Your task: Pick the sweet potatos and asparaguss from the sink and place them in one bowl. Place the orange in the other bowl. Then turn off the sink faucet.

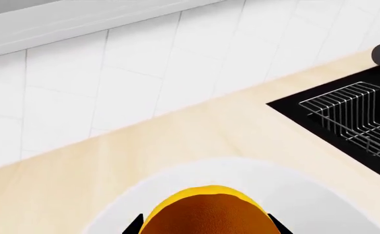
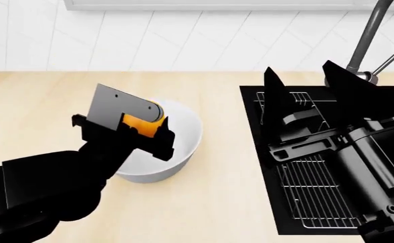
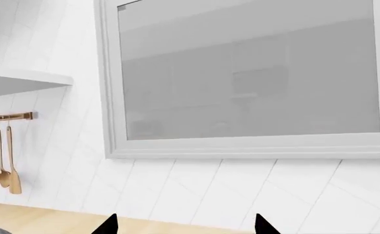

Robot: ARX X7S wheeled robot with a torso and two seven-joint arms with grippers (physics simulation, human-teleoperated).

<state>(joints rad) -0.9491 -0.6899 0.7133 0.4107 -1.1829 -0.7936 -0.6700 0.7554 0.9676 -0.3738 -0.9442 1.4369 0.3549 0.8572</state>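
My left gripper (image 2: 142, 126) is shut on the round orange (image 2: 140, 123) and holds it just over the mouth of a glossy white bowl (image 2: 186, 139) on the counter. In the left wrist view the orange (image 1: 206, 209) sits between the two dark fingertips, with the bowl (image 1: 320, 200) under it. Over the black sink (image 2: 257, 152), my right gripper (image 2: 300, 73) is raised and open with nothing between its fingers. It points at the wall in the right wrist view (image 3: 185, 225). The faucet (image 2: 370, 30) rises at the sink's back right. Sweet potatos and asparaguss are hidden.
A wire rack (image 2: 311, 197) lies in the sink, also seen from the left wrist (image 1: 359, 114). My right arm covers much of the basin. A window (image 3: 248, 73) and hanging wooden utensils (image 3: 1, 161) are on the tiled back wall. Light wood counter (image 2: 35, 101) surrounds the bowl.
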